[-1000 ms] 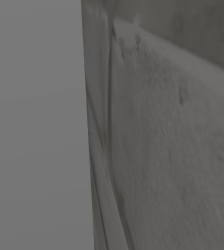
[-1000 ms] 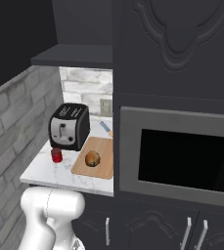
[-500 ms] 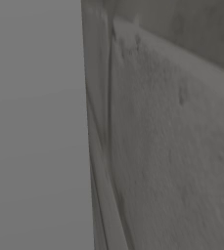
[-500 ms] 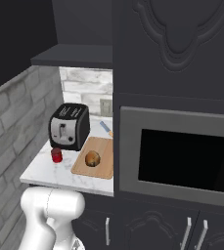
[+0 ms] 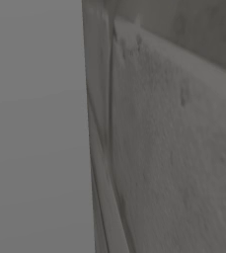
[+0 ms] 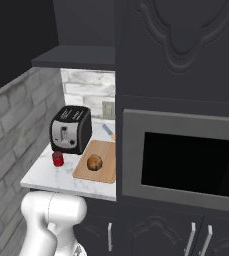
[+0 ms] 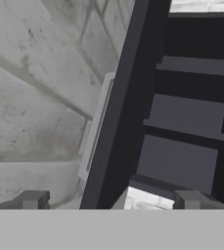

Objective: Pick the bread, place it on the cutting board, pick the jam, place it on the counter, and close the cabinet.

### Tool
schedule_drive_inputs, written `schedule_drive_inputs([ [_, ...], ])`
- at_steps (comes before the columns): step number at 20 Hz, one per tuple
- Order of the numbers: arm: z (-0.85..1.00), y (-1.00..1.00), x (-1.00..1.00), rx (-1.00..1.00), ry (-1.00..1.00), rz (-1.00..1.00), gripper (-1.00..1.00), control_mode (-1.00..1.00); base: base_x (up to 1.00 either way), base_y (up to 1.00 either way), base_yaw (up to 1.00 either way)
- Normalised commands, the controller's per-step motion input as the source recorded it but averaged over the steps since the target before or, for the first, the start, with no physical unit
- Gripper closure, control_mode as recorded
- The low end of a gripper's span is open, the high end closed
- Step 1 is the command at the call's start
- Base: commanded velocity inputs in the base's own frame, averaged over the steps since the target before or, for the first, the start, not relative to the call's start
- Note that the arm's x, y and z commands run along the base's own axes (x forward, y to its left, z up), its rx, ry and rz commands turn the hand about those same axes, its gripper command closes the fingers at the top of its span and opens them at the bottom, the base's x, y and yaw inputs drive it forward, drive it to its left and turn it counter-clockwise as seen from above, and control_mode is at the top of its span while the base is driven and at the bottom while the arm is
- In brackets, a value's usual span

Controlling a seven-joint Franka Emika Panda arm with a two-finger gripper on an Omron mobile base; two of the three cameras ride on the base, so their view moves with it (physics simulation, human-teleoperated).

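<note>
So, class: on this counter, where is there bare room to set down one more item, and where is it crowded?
Bare marble lies along the counter's front edge, before the red jar and cutting board. Crowded: the toaster fills the back left, and the bread sits on the board.

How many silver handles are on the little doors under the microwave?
3: one handle on the door below the counter's right end, and two handles side by side under the microwave. More may be hidden.

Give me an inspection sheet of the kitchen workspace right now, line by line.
Surface: white marble counter, small, between brick wall and dark cabinetry.
Job's things: bread on the cutting board; red jam jar on the counter beside the toaster; cabinet door edge-on, open.
Clutter: toaster; a blue item behind the board.
Grippers: gripper open, holding nothing, fingertips straddling the door edge.
Cables: nothing seen.
Surroundings: microwave, lower cabinets.
</note>
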Motion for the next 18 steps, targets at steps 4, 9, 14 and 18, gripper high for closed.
schedule_drive_inputs([
  [4, -0.06, 0.05, 0.15, 0.0, -0.02, 0.03, -1.0, -1.0, 0.0, 0.0, 0.0],
  [9, -0.1, 0.06, 0.19, 0.0, -0.01, 0.03, -1.0, -1.0, 0.0, 0.0, 0.0],
  [14, -0.11, 0.05, 0.19, 0.0, -0.01, 0.03, -1.0, -1.0, 0.0, 0.0, 0.0],
  [18, -0.12, 0.05, 0.19, 0.0, -0.01, 0.03, -1.0, -1.0, 0.0, 0.0, 0.0],
])
